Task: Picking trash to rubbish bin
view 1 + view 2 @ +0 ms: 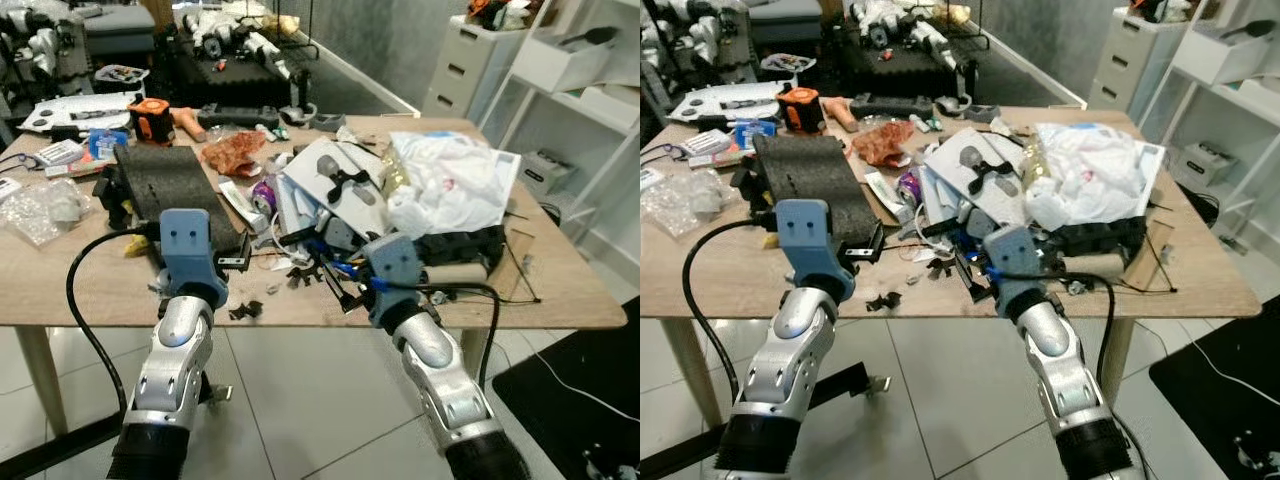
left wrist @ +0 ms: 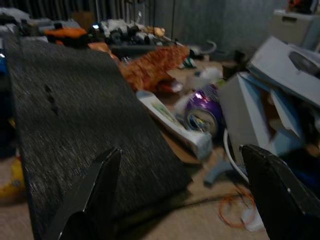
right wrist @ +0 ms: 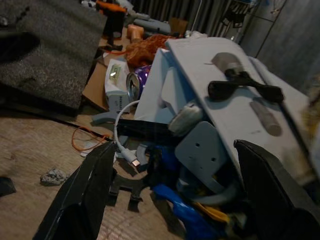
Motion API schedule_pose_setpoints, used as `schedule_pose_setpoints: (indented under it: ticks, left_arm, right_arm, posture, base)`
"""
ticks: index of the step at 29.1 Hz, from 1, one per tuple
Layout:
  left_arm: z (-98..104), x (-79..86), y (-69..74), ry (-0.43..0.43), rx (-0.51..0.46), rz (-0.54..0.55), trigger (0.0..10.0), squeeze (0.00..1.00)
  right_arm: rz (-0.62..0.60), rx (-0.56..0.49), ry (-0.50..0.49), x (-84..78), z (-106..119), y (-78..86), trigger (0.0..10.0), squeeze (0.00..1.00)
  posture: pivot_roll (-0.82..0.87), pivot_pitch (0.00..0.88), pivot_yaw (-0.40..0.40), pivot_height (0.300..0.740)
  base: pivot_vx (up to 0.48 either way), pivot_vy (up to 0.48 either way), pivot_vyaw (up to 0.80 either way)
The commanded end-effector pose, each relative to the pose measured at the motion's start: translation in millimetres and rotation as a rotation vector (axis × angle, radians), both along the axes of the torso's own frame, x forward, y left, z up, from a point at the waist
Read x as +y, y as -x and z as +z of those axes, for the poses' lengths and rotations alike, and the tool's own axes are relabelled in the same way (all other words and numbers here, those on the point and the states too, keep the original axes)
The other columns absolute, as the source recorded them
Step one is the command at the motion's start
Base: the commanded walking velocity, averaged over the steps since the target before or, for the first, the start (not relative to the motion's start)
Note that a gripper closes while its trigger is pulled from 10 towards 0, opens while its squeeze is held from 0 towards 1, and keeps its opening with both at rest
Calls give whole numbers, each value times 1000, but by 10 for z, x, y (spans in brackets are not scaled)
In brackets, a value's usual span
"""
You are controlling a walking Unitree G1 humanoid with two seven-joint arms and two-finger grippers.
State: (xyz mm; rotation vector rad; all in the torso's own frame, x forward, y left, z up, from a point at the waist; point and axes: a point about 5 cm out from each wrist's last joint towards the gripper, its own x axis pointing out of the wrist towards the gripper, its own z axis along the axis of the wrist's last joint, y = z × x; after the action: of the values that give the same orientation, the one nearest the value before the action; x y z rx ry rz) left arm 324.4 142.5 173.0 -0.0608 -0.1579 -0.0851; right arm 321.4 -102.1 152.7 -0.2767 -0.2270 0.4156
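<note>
both silver arms reach forward from the near edge toward a cluttered wooden surface (image 1: 90, 285). left end effector (image 2: 185, 200) hovers low over the surface with its two black fingers (image 2: 95, 195) spread wide apart and nothing between them. just ahead of it and to its left lies a dark curved foam slab (image 1: 170, 190), whose near edge sits close to the left fingertip. farther ahead, past the slab, are an orange tool (image 1: 152, 118) and a crumpled reddish-brown wrapper (image 1: 233, 152). ahead and to the right of this end effector, a white tube-like pack (image 2: 172, 127) lies flat beside a purple can (image 2: 205, 112) resting on its side, and a thin orange loop of wire (image 2: 235, 212) lies on the surface near the right fingertip. small dark scraps (image 1: 245, 310) sit by the near edge between the two arms.

right end effector (image 3: 170, 200) is also spread open, empty, held low at the foot of the trash pile. directly between and ahead of its fingers lie a white cable (image 3: 122, 142), a black strip, blue plastic pieces (image 3: 180, 210) and a pale grey plate (image 3: 200, 150). above those leans a white board (image 3: 225, 95) carrying a black t-shaped part (image 3: 245, 90). to the right of this end effector, a crumpled white plastic bag (image 1: 450, 180) sits on top of a black tray (image 1: 465, 245), touching it. no rubbish bin can be made out.
</note>
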Motion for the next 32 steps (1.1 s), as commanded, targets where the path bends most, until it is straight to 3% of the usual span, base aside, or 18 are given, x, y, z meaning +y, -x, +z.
schedule_pose_setpoints:
  ticks: [1,2,3,6,8,10,14,30,31,32]
  left_arm:
    - [-10,-6,-35,-14,9,-1,10000,0]
    - [2,0,-43,-11,6,3,10000,0]
    - [18,14,-54,-13,2,6,10000,0]
    - [23,20,-60,-15,0,7,10000,0]
    - [30,72,-65,-36,-6,18,10000,0]
    - [31,117,-31,-97,-19,11,10000,0]
    - [14,161,-13,-85,-15,30,10000,0]
    - [-37,118,23,-72,-9,53,10000,0]
    - [-30,117,28,-65,-12,58,10000,0]
    - [-30,117,28,-65,-12,58,10000,0]
  right_arm:
    - [-51,-9,121,-52,-39,-110,10000,1000]
    - [-74,-7,160,-78,-40,-170,10000,780]
    - [-101,-6,195,-117,-21,-254,10000,0]
    - [-109,-8,206,-132,-9,-287,10000,0]
    - [-131,-29,234,-182,74,-410,10000,0]
    - [-126,-71,259,-185,221,-511,10000,0]
    - [-100,-82,264,-150,327,-595,10000,0]
    - [-97,78,207,-221,126,-667,10000,0]
    - [-94,77,205,-219,133,-671,6980,0]
    - [-94,77,205,-219,133,-671,6980,0]
  posture:
    - [15,130,-2,740]
    - [15,130,-2,740]
    - [11,121,-7,740]
    - [11,121,-7,740]
    - [29,166,-35,740]
    - [31,146,-42,740]
    - [20,181,-73,740]
    - [4,181,-117,740]
    - [8,164,-112,740]
    - [8,164,-112,740]
  base:
    - [0,0,0]
    - [0,0,0]
    - [0,0,0]
    - [0,0,0]
    - [0,0,0]
    - [0,0,0]
    - [0,0,0]
    - [0,0,0]
    - [0,0,0]
    - [0,0,0]
